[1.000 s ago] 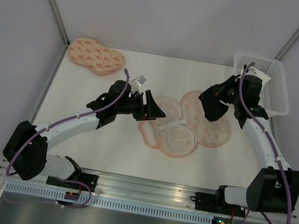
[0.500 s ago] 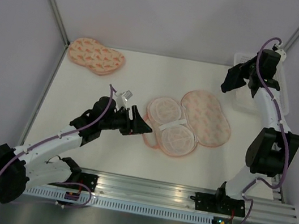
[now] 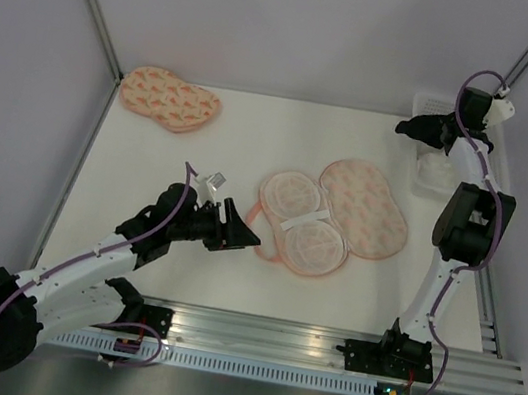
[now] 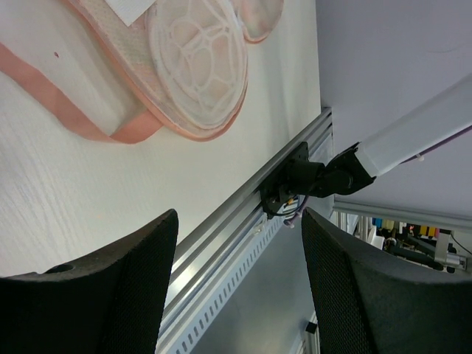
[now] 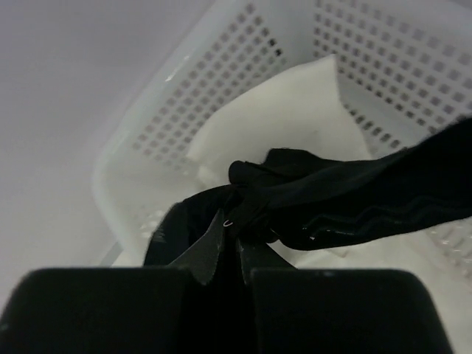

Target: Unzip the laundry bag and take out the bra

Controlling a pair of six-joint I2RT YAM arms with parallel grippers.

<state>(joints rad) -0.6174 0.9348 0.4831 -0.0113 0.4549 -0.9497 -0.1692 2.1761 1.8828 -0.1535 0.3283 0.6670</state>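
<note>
**Already out: the bra hangs over the basket, the bag lies open**

Only the right wrist view shows the catch itself. There the right gripper (image 5: pixel 228 230) has its fingers pinched almost together on a fold of the black bra (image 5: pixel 354 199), which trails off to the right above the white lattice basket (image 5: pixel 243 81). A white cloth (image 5: pixel 295 110) lies inside the basket. From the top view the right gripper (image 3: pixel 415 130) is a dark shape raised at the far right over the basket (image 3: pixel 430 175), and the bra cannot be told apart from it.

The top view alone gives the layout. The laundry bag (image 3: pixel 363 209) lies unzipped and spread flat mid-table, mesh lobes to the left and printed half to the right. A second printed pouch (image 3: pixel 171 99) sits at the far left corner of the table (image 3: pixel 200 156). The left gripper (image 3: pixel 238 232) is just beside the bag's near left edge.

The left wrist view shows the left gripper (image 4: pixel 240 280) spread wide with nothing between its fingers, above the table's near rail (image 4: pixel 243 221).

A white tag (image 3: pixel 216 181) on the left wrist is too small to read.
</note>
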